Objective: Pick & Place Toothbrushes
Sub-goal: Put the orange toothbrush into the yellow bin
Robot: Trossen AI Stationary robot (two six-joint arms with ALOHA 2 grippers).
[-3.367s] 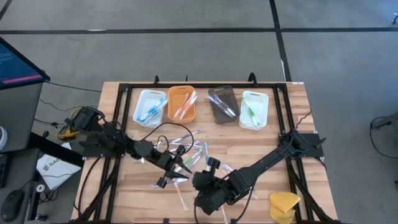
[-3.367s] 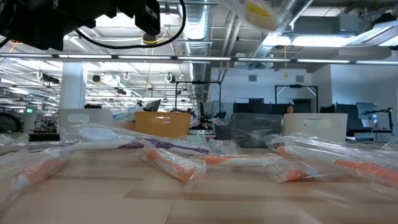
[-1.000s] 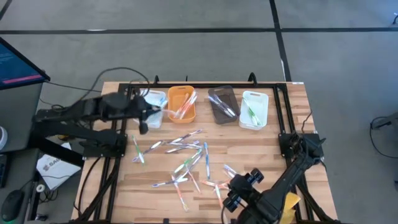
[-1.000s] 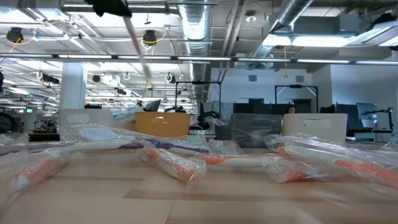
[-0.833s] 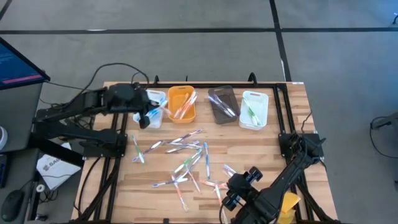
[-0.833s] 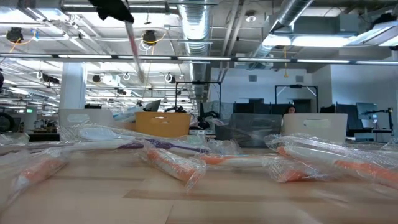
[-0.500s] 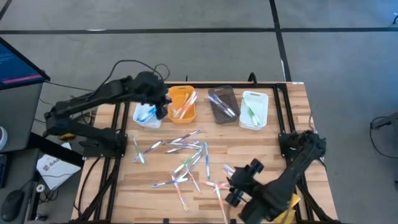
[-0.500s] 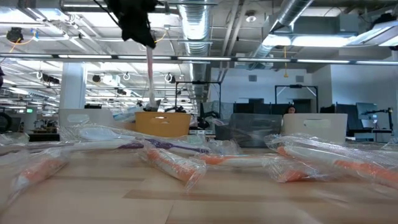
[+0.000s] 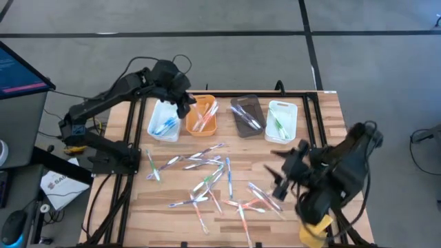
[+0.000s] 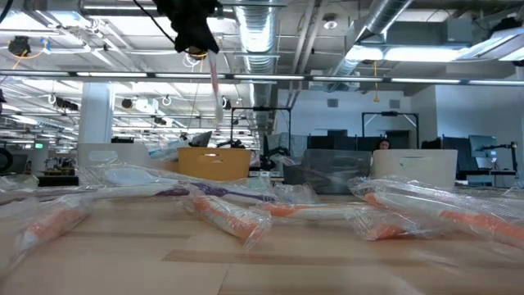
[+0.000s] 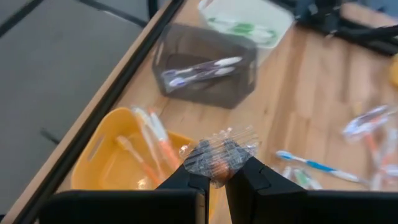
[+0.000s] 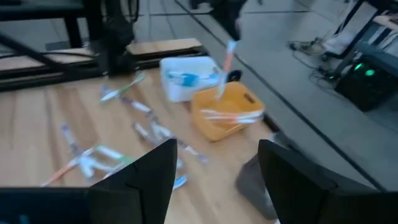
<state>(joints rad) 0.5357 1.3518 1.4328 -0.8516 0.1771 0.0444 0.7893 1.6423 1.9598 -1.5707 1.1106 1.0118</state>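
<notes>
Hanging above the orange tray (image 9: 201,115) in the upper centre-left of the high view, the left pincer (image 9: 185,105) is clamped shut on a wrapped toothbrush with an orange-pink handle (image 10: 214,82), which dangles from it in the upper left of the low view. In the left wrist view the wrapper end (image 11: 219,153) is pinched between the two dark fingers (image 11: 186,180), with the orange tray directly beyond them. The orange tray already contains several toothbrushes; the white tray (image 9: 165,119) to its left holds blue ones, the brown tray (image 9: 247,116) holds purple-handled ones, and the far white tray (image 9: 281,121) holds green ones. The loose toothbrushes (image 9: 210,180) lie scattered on the wooden tabletop (image 9: 165,189) in the lower centre of the high view, well apart from the trays. The right pincer (image 9: 284,172) sits at the lower right of the high view, raised over the tabletop, its fingers spread wide and holding nothing. A yellow lump (image 9: 313,231) lies at the lower right edge.
</notes>
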